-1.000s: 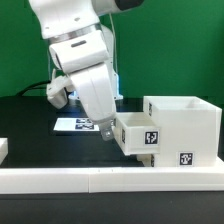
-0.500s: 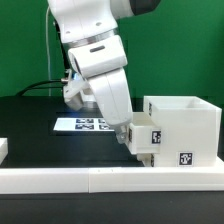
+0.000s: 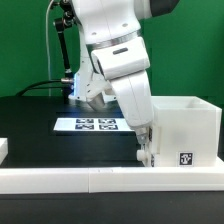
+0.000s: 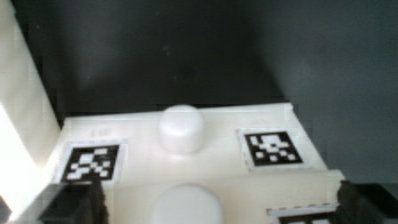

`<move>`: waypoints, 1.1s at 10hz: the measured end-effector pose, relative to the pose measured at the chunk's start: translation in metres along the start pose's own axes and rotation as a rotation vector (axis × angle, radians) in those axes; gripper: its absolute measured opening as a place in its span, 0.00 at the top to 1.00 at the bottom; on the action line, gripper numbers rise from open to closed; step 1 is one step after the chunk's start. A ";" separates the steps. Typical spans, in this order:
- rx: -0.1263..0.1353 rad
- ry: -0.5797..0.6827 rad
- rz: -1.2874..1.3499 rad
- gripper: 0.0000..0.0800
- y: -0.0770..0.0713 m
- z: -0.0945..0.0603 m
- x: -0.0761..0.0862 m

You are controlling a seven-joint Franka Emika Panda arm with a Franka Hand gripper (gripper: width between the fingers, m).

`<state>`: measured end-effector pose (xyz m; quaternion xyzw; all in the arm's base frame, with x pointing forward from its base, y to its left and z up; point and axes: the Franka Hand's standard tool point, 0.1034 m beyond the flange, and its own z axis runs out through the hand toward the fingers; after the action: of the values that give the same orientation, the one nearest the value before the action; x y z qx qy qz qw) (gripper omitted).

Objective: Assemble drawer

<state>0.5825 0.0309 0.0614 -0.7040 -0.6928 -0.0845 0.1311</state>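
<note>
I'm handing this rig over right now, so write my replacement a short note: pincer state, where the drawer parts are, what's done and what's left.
Pincer: low against the casing's front, on the exterior view's left side of it; it is open.
Casing: upright by the low white rail, open top, one tag visible on its front.
Small boxes: the upper one has been pushed further into the casing over the last second; its tagged front shows only at the bottom edge of the wrist view. The lower box is partly hidden.
Marker board: flat on the table behind.
Left: confirm both boxes are fully seated, then back the arm out.
</note>
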 end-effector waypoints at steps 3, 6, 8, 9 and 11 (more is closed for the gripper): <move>0.002 0.000 0.001 0.19 -0.001 0.001 0.001; 0.008 0.002 0.018 0.19 -0.001 0.000 -0.001; 0.023 0.000 0.003 0.19 -0.001 0.001 0.005; 0.026 -0.012 0.000 0.19 0.000 0.001 0.005; 0.026 -0.021 0.002 0.19 0.001 0.000 0.005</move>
<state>0.5832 0.0354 0.0627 -0.7040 -0.6943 -0.0679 0.1330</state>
